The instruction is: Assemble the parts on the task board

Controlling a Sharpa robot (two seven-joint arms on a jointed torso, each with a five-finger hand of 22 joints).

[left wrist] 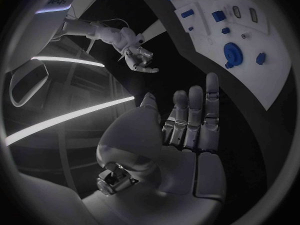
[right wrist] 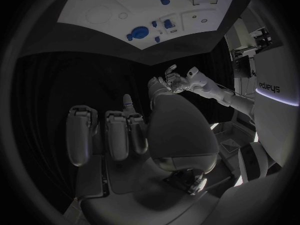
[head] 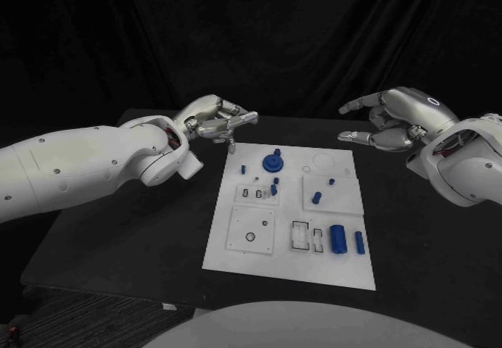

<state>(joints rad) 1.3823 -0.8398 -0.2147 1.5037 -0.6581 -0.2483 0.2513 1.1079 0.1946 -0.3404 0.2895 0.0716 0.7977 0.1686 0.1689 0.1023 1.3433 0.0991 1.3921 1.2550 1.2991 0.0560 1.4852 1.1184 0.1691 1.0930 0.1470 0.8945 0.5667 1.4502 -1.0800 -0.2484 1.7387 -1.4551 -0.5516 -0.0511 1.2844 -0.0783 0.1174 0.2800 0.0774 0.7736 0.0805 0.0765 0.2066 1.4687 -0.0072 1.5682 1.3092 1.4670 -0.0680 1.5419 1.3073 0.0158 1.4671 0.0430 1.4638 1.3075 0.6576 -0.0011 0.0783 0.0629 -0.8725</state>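
Observation:
The white task board (head: 241,254) lies in the middle of the black table. On its far part sits a round blue part (head: 274,161), with small blue parts (head: 274,190) near it. Two blue cylinders (head: 338,239) lie at its near right. My left hand (head: 217,119) hovers over the board's far left corner, fingers apart, holding nothing. The left wrist view shows its fingers (left wrist: 197,115) stretched out and its palm bare, with the board (left wrist: 275,85) and round part (left wrist: 232,52) beyond. My right hand (head: 392,119) hangs beyond the far right corner, fingers spread and empty, palm (right wrist: 125,135) bare.
The board carries several raised white blocks with slots and holes (head: 251,235). Black table (head: 125,232) stretches to the left of the board, with its near edge close to the board's front. A dark curtain closes off the back.

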